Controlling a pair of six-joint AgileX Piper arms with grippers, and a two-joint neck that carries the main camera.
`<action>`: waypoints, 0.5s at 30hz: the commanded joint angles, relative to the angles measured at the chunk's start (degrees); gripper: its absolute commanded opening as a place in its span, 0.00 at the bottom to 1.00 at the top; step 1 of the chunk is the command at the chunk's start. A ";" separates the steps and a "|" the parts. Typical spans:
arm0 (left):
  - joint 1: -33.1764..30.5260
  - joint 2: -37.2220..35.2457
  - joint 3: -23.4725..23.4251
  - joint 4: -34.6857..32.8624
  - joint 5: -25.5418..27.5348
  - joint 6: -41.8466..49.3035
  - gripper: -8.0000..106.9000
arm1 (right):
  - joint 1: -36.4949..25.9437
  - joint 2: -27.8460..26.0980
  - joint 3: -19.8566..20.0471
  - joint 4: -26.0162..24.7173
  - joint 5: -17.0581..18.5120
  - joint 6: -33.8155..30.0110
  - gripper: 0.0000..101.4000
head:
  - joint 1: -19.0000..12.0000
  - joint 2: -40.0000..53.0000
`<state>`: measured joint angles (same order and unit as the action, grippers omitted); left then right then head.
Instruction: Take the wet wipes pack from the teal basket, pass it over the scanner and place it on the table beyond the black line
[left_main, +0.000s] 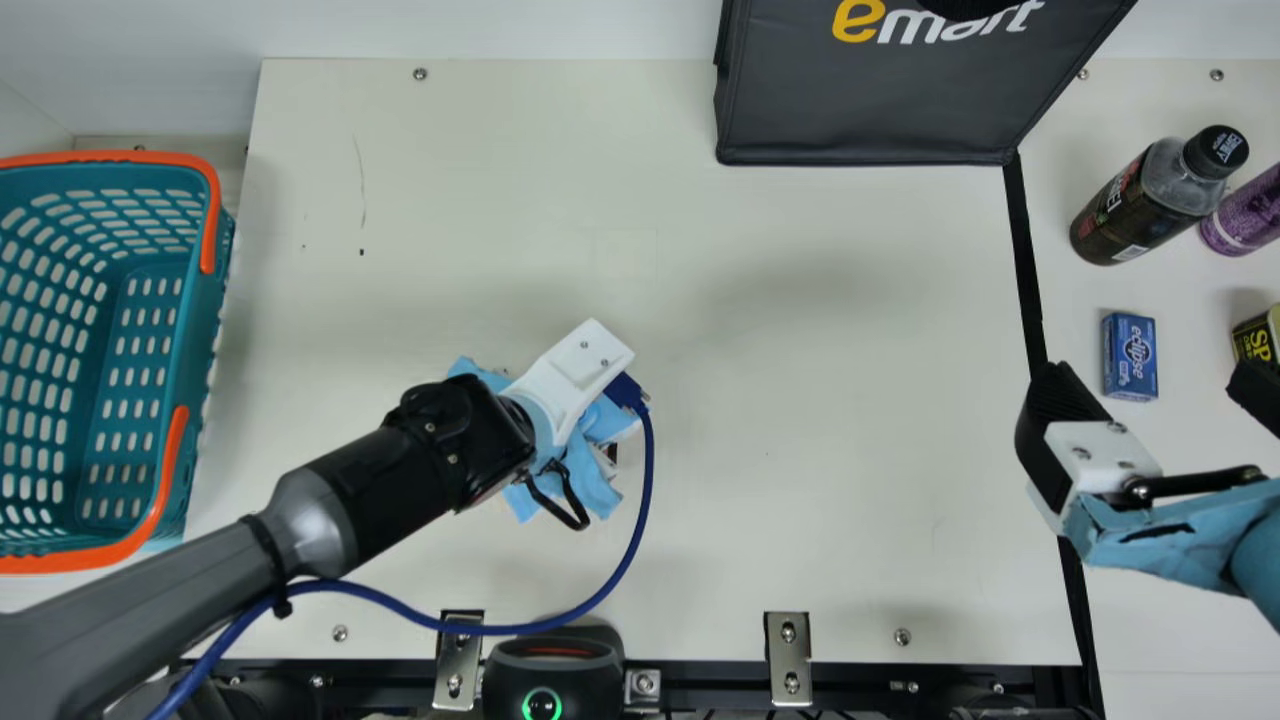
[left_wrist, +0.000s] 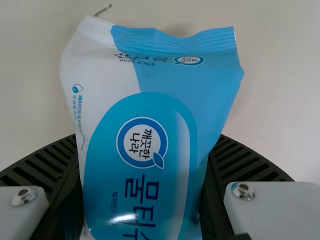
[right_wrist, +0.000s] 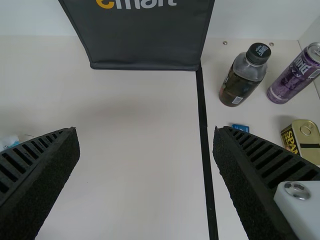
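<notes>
At the near edge of the table sits the black scanner, its ring lit green. Farther in, the left gripper has the wet wipes pack between its ribbed fingers, which stand apart by the pack's width and bear on both its sides; the printed face is turned to the wrist camera. The pack is outside the teal basket and short of the black line; whether it touches the table cannot be told. Toward the right, the right gripper stands wide open and empty by the line. Beyond the line lie a small blue box and a yellow-and-black tin; farther back are a dark bottle and a purple can, and at the far side a dark grey bag. The step in hand is judged to be the carry between basket and scanner, although these views cannot settle whether a scan has been made. The next move would call for bringing the pack above the scanner with its code exposed; placing it across the line may then require a transfer to the right gripper, with the soft wrapper kept from slipping.
</notes>
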<state>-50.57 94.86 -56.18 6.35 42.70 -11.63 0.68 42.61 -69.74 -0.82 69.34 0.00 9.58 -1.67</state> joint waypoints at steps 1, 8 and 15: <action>-0.08 -0.48 -0.08 0.27 -0.20 -0.30 0.00 | 0.00 0.00 0.00 0.00 0.00 0.00 0.94 | -1.66 0.09; -0.44 -2.21 0.02 0.91 -1.34 -1.42 0.00 | 0.00 0.00 0.00 0.00 0.00 0.00 0.94 | -1.66 0.09; -0.25 -3.27 0.98 0.90 -4.53 -2.77 0.00 | 0.00 0.00 0.00 0.00 0.00 0.00 0.94 | -1.66 0.09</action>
<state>-50.93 91.63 -55.37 7.22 38.82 -14.34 0.68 42.61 -69.74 -0.82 69.34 0.00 9.58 -1.67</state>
